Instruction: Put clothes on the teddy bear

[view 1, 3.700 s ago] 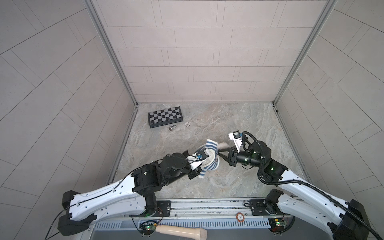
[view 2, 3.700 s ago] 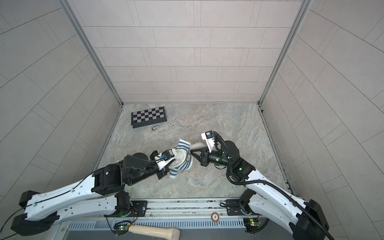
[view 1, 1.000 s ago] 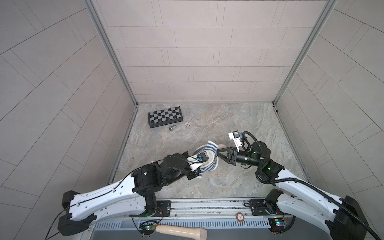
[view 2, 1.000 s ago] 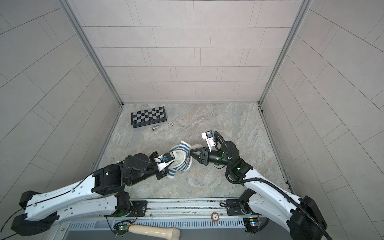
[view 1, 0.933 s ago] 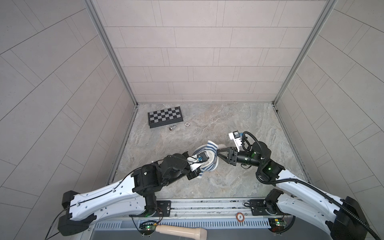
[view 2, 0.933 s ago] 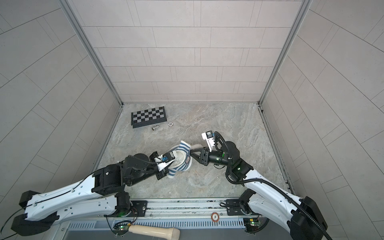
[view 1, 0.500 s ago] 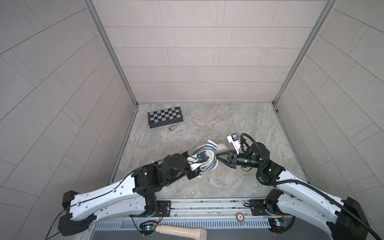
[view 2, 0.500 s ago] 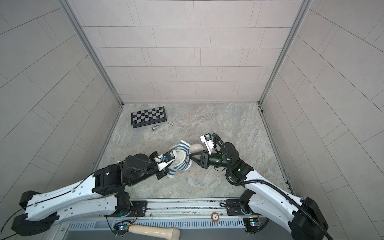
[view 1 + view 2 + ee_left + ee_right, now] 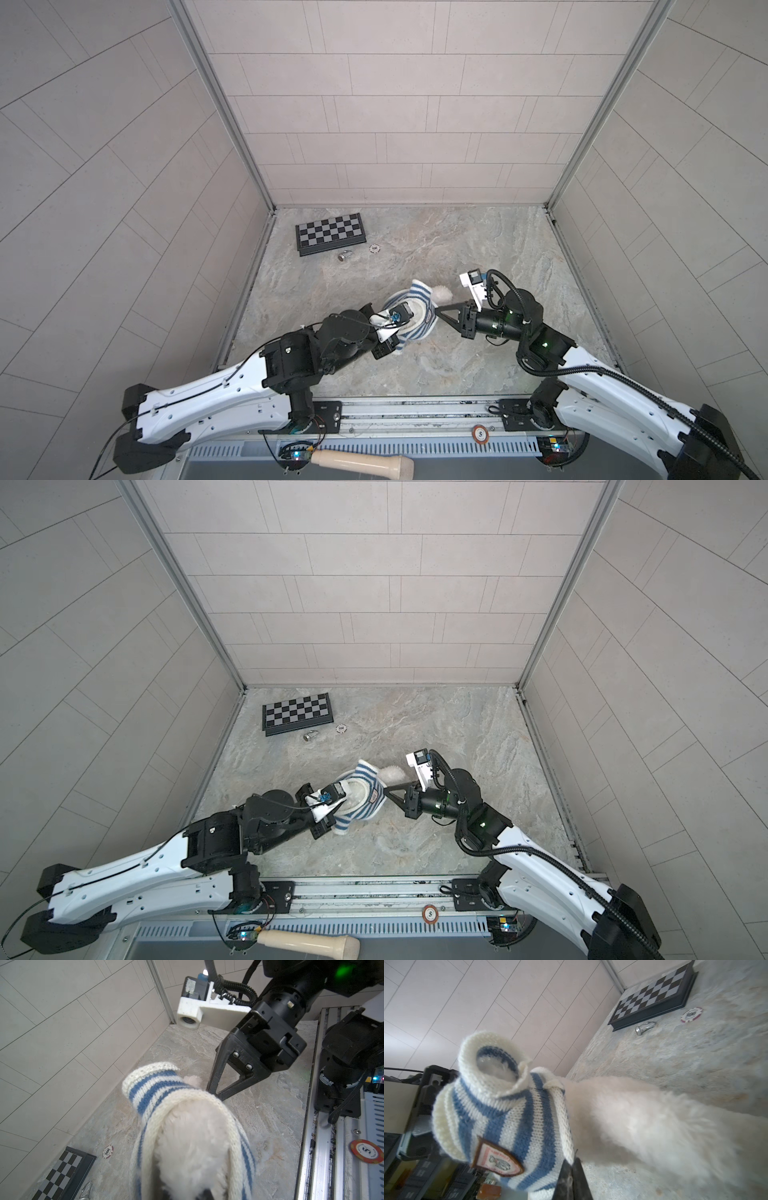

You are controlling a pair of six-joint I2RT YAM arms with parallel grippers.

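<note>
Change: a second ago the right gripper (image 9: 215, 1093) had its jaws spread. They have now come together, with the tip against the cream edge of the striped knit sweater (image 9: 529, 1109). The left gripper (image 9: 385, 348) and its bundle have hardly shifted.
Right fingers: closed to a point at that edge. Whether any yarn is caught between them I cannot tell.
Left fingers: mostly buried under fur and knit. They are closed, apparently on the teddy bear (image 9: 643, 1126).
Bear: lies between the two grippers, near the front middle of the marble table (image 9: 478, 257). One end is inside the sweater and the bare fluffy body trails toward the right arm.
Why held so: probably the left arm braces the bear while the right takes the hem to draw it further along the body.
Stage: partly dressed, with much fur still uncovered.
Open room: bare table lies to the right and on the far side of the bear.
Edges: the folding chessboard (image 9: 330, 232), a metal chess piece (image 9: 344, 256) and a poker chip (image 9: 375, 248) sit well apart in the far left corner. The front rail (image 9: 415, 409) runs near the arms' bases.
</note>
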